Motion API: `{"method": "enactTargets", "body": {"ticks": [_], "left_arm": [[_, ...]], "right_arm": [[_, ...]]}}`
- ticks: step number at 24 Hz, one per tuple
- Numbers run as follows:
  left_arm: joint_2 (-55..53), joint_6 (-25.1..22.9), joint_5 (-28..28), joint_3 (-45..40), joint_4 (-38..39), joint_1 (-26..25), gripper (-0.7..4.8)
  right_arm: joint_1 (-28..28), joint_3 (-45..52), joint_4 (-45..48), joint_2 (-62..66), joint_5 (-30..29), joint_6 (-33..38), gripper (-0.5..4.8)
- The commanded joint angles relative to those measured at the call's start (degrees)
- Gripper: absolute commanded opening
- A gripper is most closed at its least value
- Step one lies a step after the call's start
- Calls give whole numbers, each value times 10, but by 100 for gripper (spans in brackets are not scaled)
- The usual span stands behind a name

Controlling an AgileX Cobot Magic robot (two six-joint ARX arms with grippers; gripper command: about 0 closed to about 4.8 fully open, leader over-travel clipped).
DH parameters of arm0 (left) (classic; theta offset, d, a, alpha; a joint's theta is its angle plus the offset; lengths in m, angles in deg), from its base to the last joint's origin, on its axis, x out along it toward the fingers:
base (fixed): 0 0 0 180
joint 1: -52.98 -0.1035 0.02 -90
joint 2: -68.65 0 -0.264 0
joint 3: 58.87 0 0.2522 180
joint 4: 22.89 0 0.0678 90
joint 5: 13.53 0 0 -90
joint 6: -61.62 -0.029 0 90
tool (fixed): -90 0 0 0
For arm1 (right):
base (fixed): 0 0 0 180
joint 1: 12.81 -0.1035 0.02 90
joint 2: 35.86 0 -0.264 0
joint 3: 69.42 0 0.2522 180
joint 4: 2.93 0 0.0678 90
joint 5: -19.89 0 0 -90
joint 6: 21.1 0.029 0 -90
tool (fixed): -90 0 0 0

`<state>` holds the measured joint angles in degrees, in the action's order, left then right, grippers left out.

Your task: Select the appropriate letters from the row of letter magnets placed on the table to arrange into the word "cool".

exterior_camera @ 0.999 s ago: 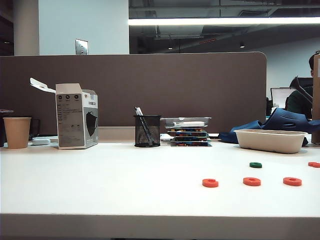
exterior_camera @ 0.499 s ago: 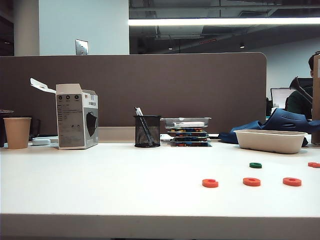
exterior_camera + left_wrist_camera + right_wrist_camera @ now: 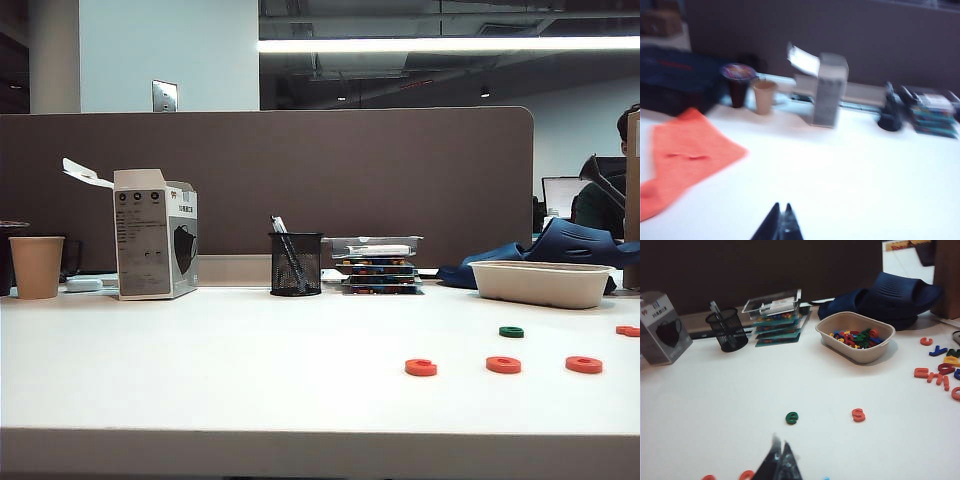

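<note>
Three red-orange ring letters [image 3: 421, 367] [image 3: 503, 364] [image 3: 584, 364] lie in a row near the front right of the white table [image 3: 200, 380]. A dark green ring [image 3: 511, 331] lies just behind them. Neither gripper shows in the exterior view. In the right wrist view my right gripper [image 3: 780, 442] is nearly shut above the table. Two red-orange pieces [image 3: 746, 475] [image 3: 708, 478] and a bit of light blue [image 3: 826, 478] peek in at the frame edge beside it. My left gripper [image 3: 781, 206] is shut and empty over bare tabletop, in a blurred view.
A green letter [image 3: 792, 417] and a red letter [image 3: 858, 414] lie loose on the table. A beige tray [image 3: 880, 347] holds several letters, with more loose letters [image 3: 935, 374] nearby. A pen holder [image 3: 295, 263], stacked cases [image 3: 378, 262], box [image 3: 155, 247] and paper cup [image 3: 36, 266] line the back. An orange cloth [image 3: 685, 155] lies there.
</note>
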<state>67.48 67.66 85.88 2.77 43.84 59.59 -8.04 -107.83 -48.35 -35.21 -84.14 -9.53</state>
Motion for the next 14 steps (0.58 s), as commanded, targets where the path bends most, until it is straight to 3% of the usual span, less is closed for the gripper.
{"method": "enactTargets", "body": {"ticks": [1,3,5,7,14], "left_arm": [[6,-3,-50,-95,-162,0,-5],[8,-11,-70,-146,-233,0,-5],[8,-46,-74,-250,-346,0,-5],[8,-45,-107,-314,-416,0,-5],[9,-45,-110,-425,-522,0,-5]], "right_arm": [[-1,55,110,-6,17,9,-2],[-2,84,131,-8,28,9,-2],[-2,143,174,-7,28,6,-2],[-2,183,200,-7,28,-14,-2],[-2,247,241,-7,40,-49,-2]]}}
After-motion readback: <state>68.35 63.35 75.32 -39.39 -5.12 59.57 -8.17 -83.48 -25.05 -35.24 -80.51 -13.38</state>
